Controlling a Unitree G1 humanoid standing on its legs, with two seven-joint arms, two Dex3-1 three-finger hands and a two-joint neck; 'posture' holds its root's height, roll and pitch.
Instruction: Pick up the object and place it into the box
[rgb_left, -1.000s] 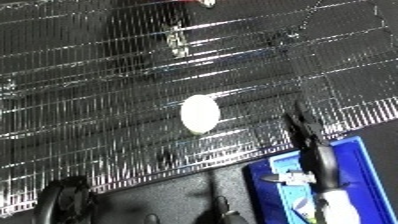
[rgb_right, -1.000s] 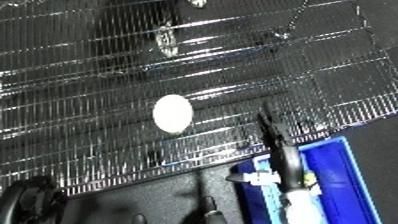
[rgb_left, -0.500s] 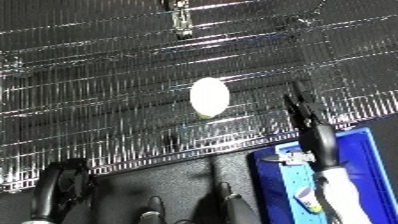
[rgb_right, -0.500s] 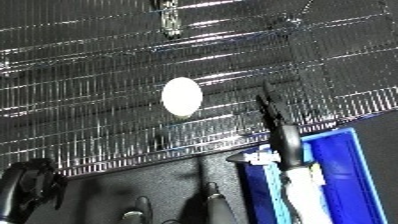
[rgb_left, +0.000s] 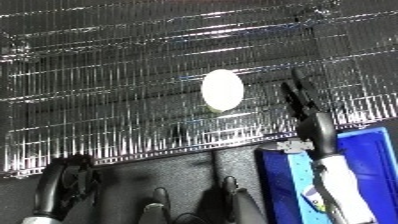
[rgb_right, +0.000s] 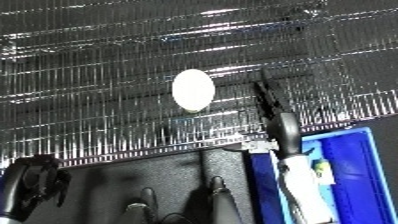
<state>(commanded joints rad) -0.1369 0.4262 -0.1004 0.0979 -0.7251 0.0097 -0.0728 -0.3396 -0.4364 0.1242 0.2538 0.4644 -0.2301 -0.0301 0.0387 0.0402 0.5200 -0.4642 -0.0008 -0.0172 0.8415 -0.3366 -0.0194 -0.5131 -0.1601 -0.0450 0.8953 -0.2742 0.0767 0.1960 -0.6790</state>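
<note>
Left to right: the left robot hand (rgb_left: 67, 187) sits low at the near edge of the dark desk (rgb_left: 178, 172), its fingers curled inward around nothing, clenched and idle. Ahead of it and well to its right, a white-topped cup rests on a shiny wire rack (rgb_left: 107, 100) that covers the far part of the desk. How the cup is set on the wires, and which end is the narrower one, cannot be told. Just to the cup's right, apart from it, the right robot hand (rgb_left: 306, 112) reaches forward with straight, extended fingers, released and holding nothing. Behind and below that hand, under its forearm, stands the blue bin (rgb_right: 351, 165).

The step in hand appears to be the approach to the grasp. To do it well, the right robot hand should shift left until the cup is between thumb and fingers, then close around it, since the cup may tip or slide if nudged from one side only.
</note>
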